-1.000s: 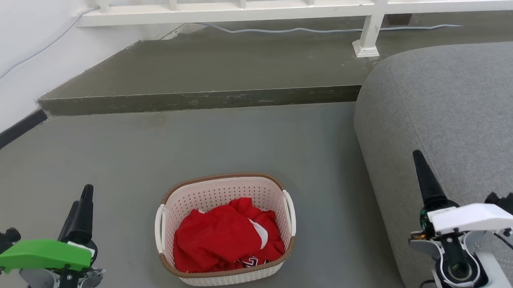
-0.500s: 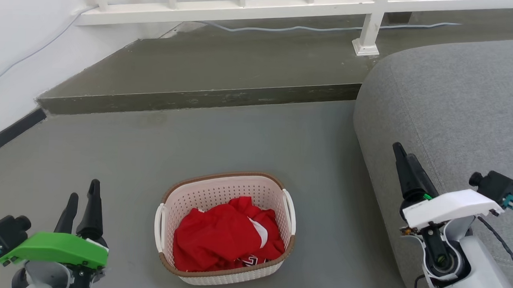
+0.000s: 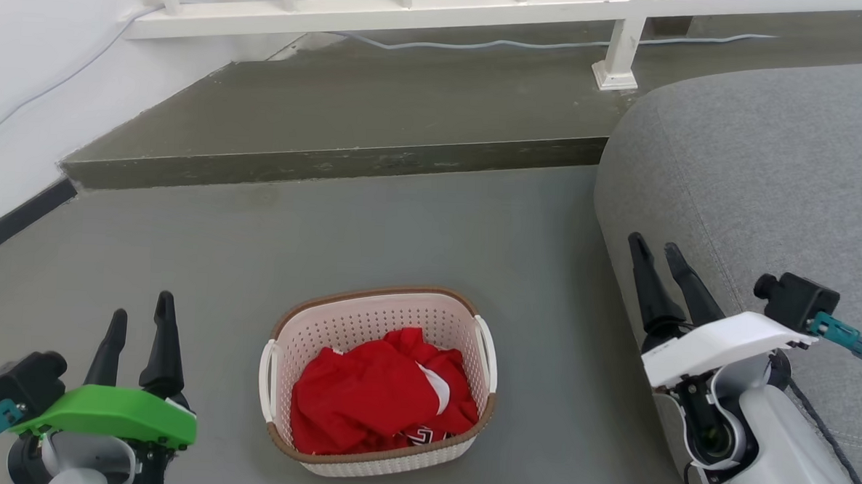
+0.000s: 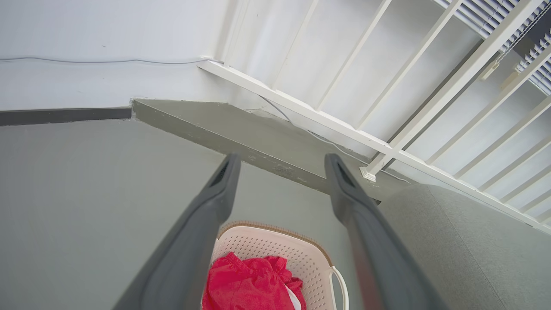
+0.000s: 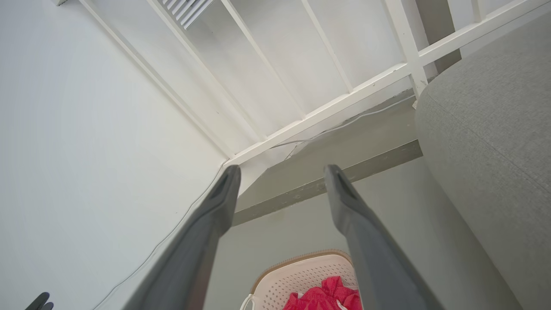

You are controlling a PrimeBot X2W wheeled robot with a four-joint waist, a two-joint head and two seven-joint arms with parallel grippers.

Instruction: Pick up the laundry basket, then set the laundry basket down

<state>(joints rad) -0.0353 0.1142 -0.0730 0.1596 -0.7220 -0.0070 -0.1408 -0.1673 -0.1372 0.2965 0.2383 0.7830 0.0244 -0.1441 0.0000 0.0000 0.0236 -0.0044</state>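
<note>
Head view: the laundry basket (image 3: 369, 325) is seen upright on the grey floor (image 3: 402, 226), opening upward, low in the frame and between the two arms. One white loop handle (image 3: 268, 380) is on its left side and the other (image 3: 486, 353) on its right. The handle-to-handle line is turned slightly, so the right handle sits higher in the frame than the left. This looks to be the long axis, though foreshortening leaves it uncertain. A crumpled red garment (image 3: 373, 399) is held inside, toward the near wall.

Left gripper (image 3: 141, 308): fingers parted by a moderate gap, nothing held, tips pointed up-frame, well apart from the basket's left handle. In the left wrist view the gap (image 4: 282, 157) is confirmed and the basket (image 4: 280, 245) is seen low between the fingers.

Right gripper (image 3: 652, 244): fingers likewise parted and empty, set against the grey upholstered seat (image 3: 754, 176); contact with it cannot be judged. In the right wrist view (image 5: 282, 168) the basket rim (image 5: 301, 255) is noted at the bottom edge.
</note>
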